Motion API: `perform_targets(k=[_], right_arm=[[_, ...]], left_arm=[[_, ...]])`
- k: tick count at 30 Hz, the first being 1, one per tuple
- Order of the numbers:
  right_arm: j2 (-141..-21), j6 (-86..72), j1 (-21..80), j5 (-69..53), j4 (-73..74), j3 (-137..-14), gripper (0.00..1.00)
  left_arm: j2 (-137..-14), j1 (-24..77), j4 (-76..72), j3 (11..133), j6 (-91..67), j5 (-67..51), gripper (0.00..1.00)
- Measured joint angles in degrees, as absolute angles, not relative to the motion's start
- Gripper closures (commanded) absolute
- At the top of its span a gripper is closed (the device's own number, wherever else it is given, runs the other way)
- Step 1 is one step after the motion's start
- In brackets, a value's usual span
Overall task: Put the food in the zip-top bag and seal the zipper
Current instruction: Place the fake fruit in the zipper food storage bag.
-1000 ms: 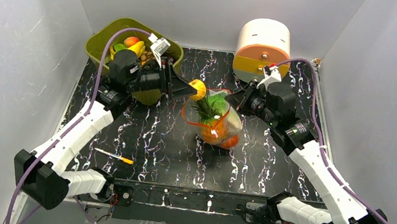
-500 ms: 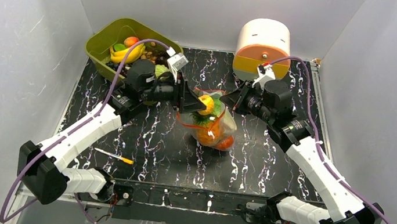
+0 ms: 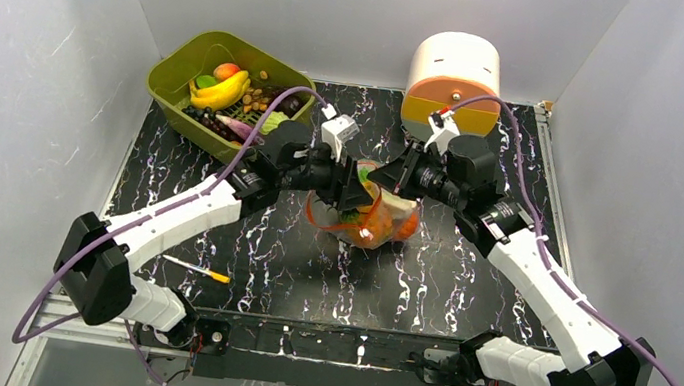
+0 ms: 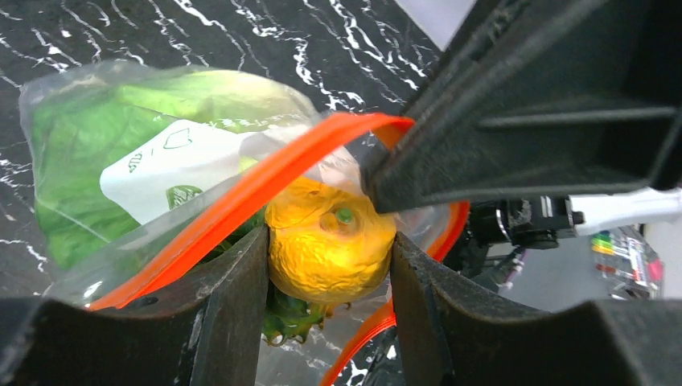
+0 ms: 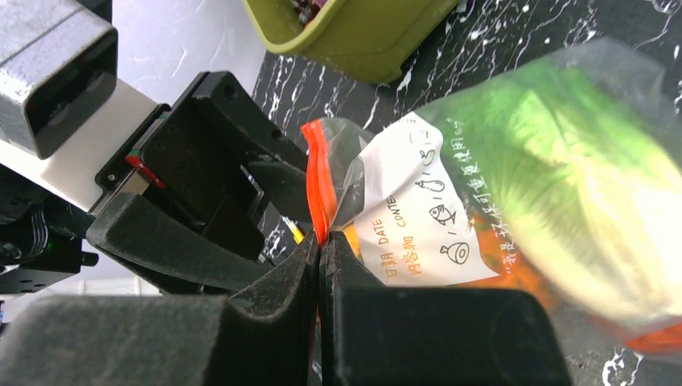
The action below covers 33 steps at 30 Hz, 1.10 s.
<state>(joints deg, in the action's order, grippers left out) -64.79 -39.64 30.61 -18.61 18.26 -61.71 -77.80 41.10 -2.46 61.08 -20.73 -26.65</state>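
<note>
Your left end effector (image 4: 328, 267) pinches the yellow piece (image 4: 322, 233) at the mouth of the zip-top bag (image 4: 88, 145) on the surface (image 3: 468, 271), so push it below the zipper (image 5: 319, 185), pinched by your right end effector (image 5: 320, 257), before releasing.

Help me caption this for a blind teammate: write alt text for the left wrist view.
The left gripper holds a yellow plastic toy fruit at the open mouth of a clear crinkly plastic bag edged with a red-orange zipper strip. Green toy lettuce lies inside, and the shut right gripper pinches the bag's rim.
</note>
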Motion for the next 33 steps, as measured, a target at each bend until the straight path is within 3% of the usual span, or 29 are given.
perform_targets(k=[6,9,15,20,24,27,33], right_arm=[[-64.7,-40.4,31.4,-19.4,19.6,-61.7,1.0],[-64.1,-41.5,31.4,-19.0,20.1,-61.7,1.0],[-63.0,-43.5,31.5,-18.4,21.5,-61.7,1.0],[-62.4,-43.7,31.5,-17.0,22.5,-61.7,1.0],[-62.2,-43.6,31.8,-15.6,23.0,-61.7,1.0],[-61.8,-43.3,31.9,-13.8,24.0,-61.9,1.0],[-60.4,-42.3,31.8,-11.2,25.6,-62.1,1.0]], left_arm=[[-78.4,43.0,-0.6,62.1,-19.3,-20.8,0.86],[-78.2,43.3,0.2,62.6,-19.4,-19.9,0.65],[-76.0,43.3,4.0,63.5,-20.2,-19.0,0.36],[-72.1,43.3,7.7,66.2,-20.6,-18.3,0.3],[-69.0,43.3,9.5,68.1,-20.4,-18.0,0.29],[-68.2,43.3,12.1,70.6,-19.3,-17.6,0.34],[-67.9,43.3,15.7,72.1,-16.7,-15.1,0.66]])
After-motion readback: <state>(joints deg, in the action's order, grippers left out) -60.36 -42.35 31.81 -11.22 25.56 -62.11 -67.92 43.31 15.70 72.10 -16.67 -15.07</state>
